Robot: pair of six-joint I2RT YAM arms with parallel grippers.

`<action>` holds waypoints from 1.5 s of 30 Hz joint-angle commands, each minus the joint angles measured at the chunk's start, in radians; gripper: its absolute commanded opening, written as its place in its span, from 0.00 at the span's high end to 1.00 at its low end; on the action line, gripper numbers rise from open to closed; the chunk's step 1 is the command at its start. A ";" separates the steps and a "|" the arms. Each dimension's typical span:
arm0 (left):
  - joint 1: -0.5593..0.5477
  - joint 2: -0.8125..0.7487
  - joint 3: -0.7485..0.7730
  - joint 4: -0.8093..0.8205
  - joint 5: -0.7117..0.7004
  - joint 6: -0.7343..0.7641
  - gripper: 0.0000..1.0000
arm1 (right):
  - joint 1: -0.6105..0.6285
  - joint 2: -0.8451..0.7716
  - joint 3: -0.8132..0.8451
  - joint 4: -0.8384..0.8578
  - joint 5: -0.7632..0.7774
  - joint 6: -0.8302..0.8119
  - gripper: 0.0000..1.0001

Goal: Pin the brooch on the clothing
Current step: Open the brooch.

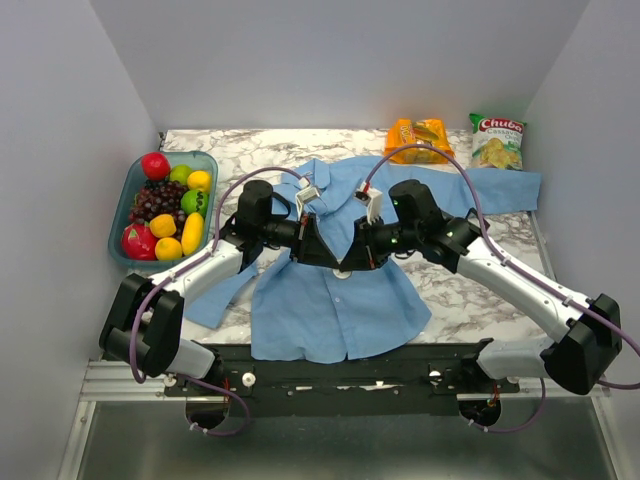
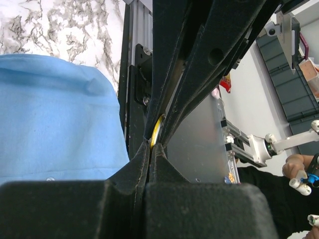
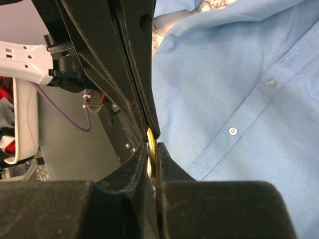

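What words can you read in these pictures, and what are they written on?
"Chuba": on the top of the green snack bag.
Smaller print under it on the same bag: too small to read for sure.
Print on the orange packet beside the bag: too blurred to read.
Both wrist views: no writing shows.

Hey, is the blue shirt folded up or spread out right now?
Spread out. The light blue long-sleeved shirt lies flat on the marble table, button front up, sleeves out to both sides.
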 commanded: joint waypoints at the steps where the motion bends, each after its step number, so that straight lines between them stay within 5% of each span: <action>1: -0.006 -0.019 -0.003 0.045 -0.008 -0.020 1.00 | 0.028 0.027 0.005 -0.009 0.049 -0.023 0.85; 13: -0.005 -0.001 0.017 -0.050 -0.040 0.043 1.00 | 0.027 -0.008 0.053 -0.064 0.050 -0.052 0.77; 18: -0.006 0.002 0.029 -0.110 -0.054 0.084 1.00 | 0.027 -0.040 0.100 -0.101 0.046 -0.052 0.58; 25: -0.005 -0.008 0.034 -0.122 -0.051 0.097 1.00 | 0.025 -0.051 0.163 -0.165 0.087 -0.081 0.49; 45: -0.006 -0.019 0.028 -0.118 -0.045 0.098 1.00 | 0.027 0.014 0.033 -0.074 0.078 -0.076 0.48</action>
